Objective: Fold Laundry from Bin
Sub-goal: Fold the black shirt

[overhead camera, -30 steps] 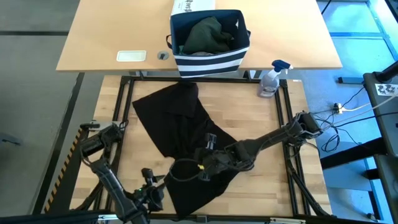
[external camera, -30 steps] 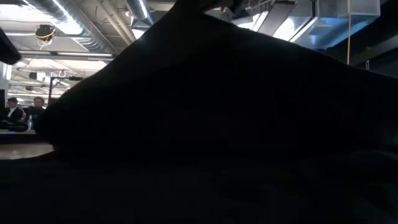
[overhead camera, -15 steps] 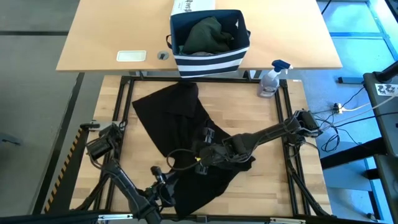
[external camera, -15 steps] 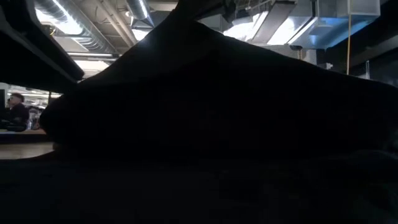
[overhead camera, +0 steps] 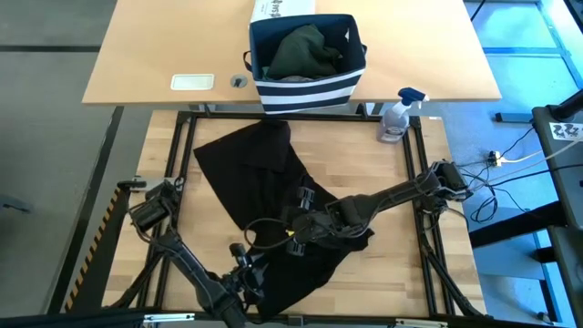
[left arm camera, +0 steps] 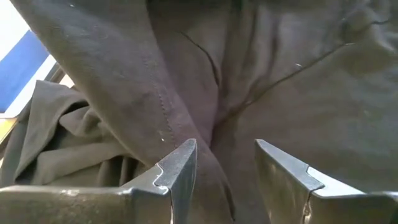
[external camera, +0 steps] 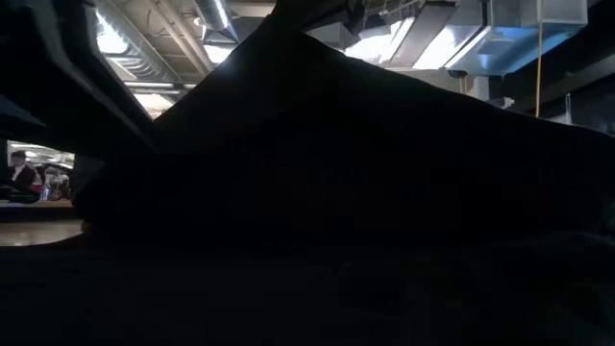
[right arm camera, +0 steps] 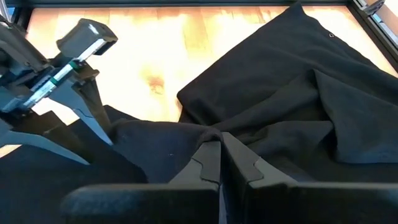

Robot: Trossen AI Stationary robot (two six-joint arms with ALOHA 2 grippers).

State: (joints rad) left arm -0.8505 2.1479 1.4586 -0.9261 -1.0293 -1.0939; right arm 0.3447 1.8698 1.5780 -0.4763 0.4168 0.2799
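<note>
A black garment (overhead camera: 264, 182) lies spread on the wooden table, and its near part is drawn up into a peak. My right gripper (right arm camera: 219, 140) is shut on that peak near the table's middle (overhead camera: 293, 239). My left gripper (left arm camera: 225, 149) stands open at the garment's near edge (overhead camera: 258, 271), one finger on either side of a raised ridge of cloth (left arm camera: 214, 124). The striped navy bin (overhead camera: 310, 87) stands on the far table and holds dark green laundry (overhead camera: 305, 50). In the low view the black cloth (external camera: 365, 192) fills almost everything. My right gripper pinches a gathered bunch of the black garment (right arm camera: 211, 132) between its two fingers, slanting down from the table's right side. Folds run taut from the pinch. That part is raised, while the garment's far part (right arm camera: 298, 56) lies flat on the table. My left gripper's fingers (left arm camera: 180, 168) flank the cloth ridge; I cannot tell whether they touch it.
A spray bottle (overhead camera: 398, 114) stands at the table's far right corner. A white printed box (overhead camera: 282, 9) sits behind the bin, and a small white pad (overhead camera: 192, 82) lies on the far table. Bare wood shows to the garment's right (overhead camera: 383, 173).
My left gripper has moved toward the table's right edge and a little down, in to the garment's near edge, rolling slightly. Its fingers stay apart. The right gripper keeps the cloth peak raised.
</note>
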